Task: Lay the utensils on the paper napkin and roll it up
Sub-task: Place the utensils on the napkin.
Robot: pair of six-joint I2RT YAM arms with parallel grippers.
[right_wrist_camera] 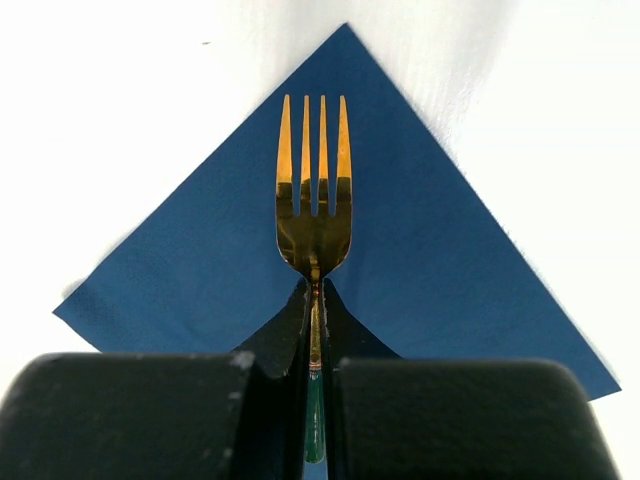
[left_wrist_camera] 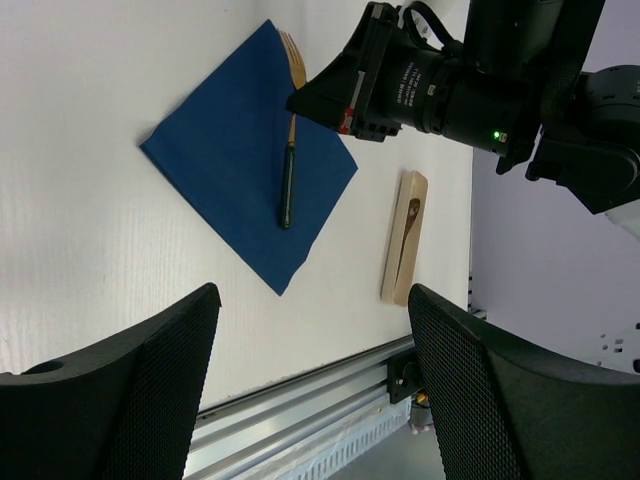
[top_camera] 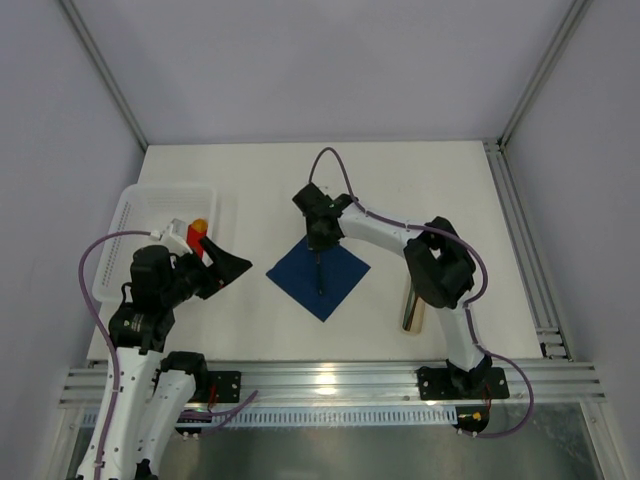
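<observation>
The paper napkin (top_camera: 318, 277) lies flat as a navy-blue diamond in the middle of the table, and shows as well in the wrist views (left_wrist_camera: 235, 150) (right_wrist_camera: 190, 270). A gold fork with a dark green handle (right_wrist_camera: 314, 200) (left_wrist_camera: 288, 160) (top_camera: 318, 275) runs along the napkin's middle line, tines pointing away from the arms. My right gripper (right_wrist_camera: 315, 315) (top_camera: 322, 238) is shut on the fork's neck, low over the napkin. My left gripper (left_wrist_camera: 312, 300) (top_camera: 232, 268) hangs open and empty to the left of the napkin, above bare table.
A pale beige bar (top_camera: 412, 305) (left_wrist_camera: 405, 240) with a brown shiny piece on it lies right of the napkin, near the front edge. A white tray (top_camera: 140, 215) sits at the left, and a red block with an orange tip (top_camera: 197, 236) stands at its right edge.
</observation>
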